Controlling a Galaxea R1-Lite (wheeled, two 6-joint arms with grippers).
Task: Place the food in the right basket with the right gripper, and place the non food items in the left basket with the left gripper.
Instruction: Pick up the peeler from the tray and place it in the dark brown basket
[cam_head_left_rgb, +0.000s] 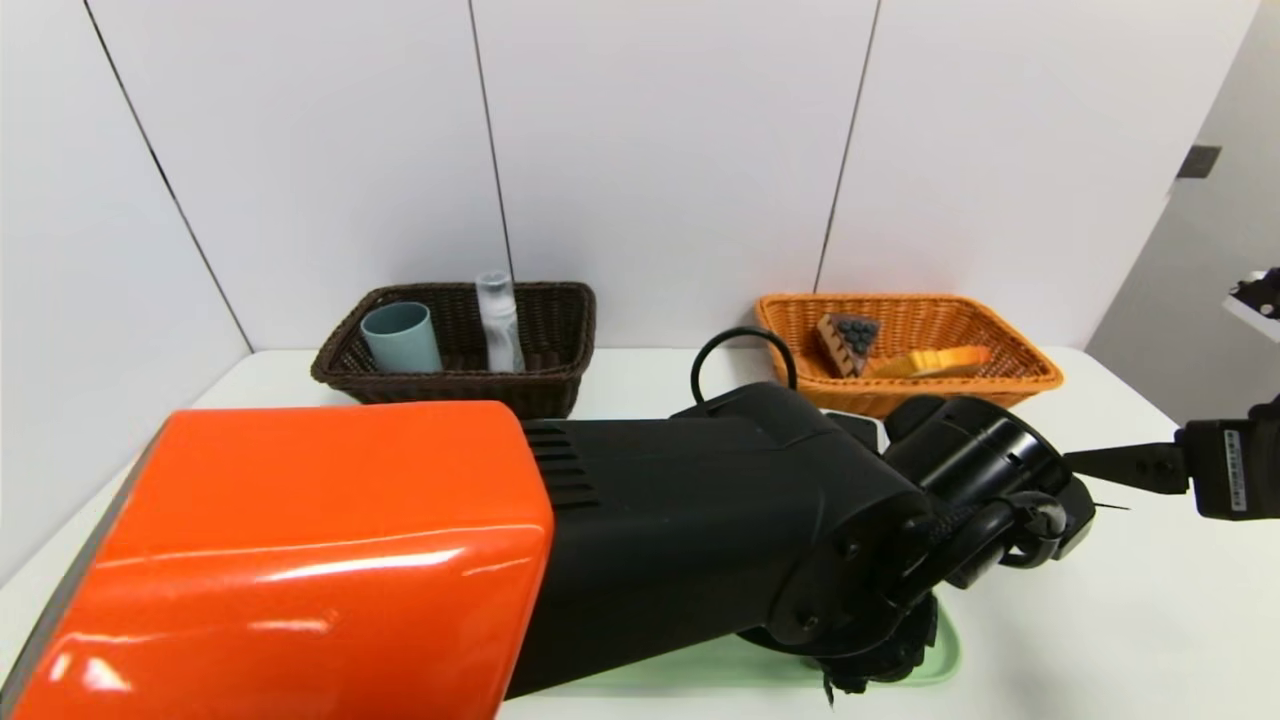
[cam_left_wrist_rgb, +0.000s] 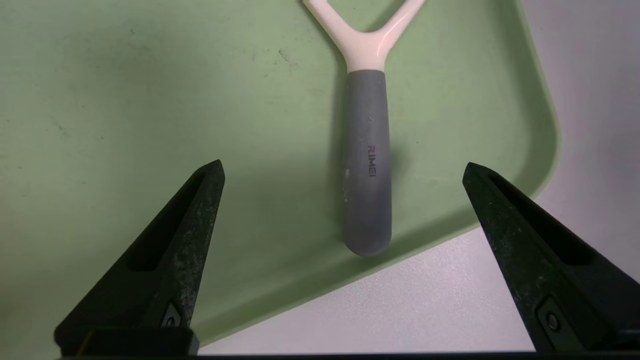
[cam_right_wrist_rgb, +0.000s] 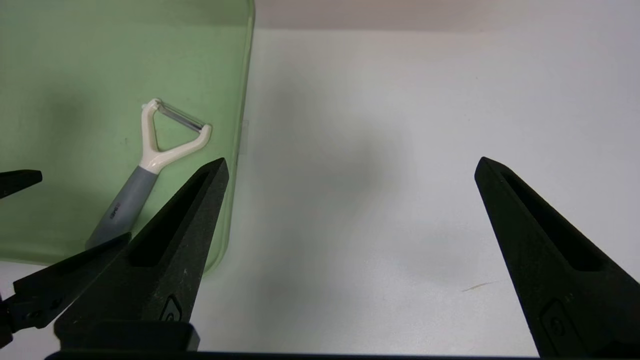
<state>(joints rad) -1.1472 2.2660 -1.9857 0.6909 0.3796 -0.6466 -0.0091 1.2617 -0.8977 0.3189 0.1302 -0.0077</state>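
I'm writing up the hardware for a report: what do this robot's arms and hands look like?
The left arm has a glossy orange shell, then black ribbed housing with a looped black cable. Each hand, left and right, has two matte black, tapered, pointed fingers.

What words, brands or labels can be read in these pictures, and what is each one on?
"RIMEI": printed along the grey handle of the peeler, which lies on the green tray between the open fingers of the left pincer.
White label on the right arm's wrist, head view: print too small to read.
Mark on the peeler's handle in the right wrist view: too small to read.
No other text is visible.
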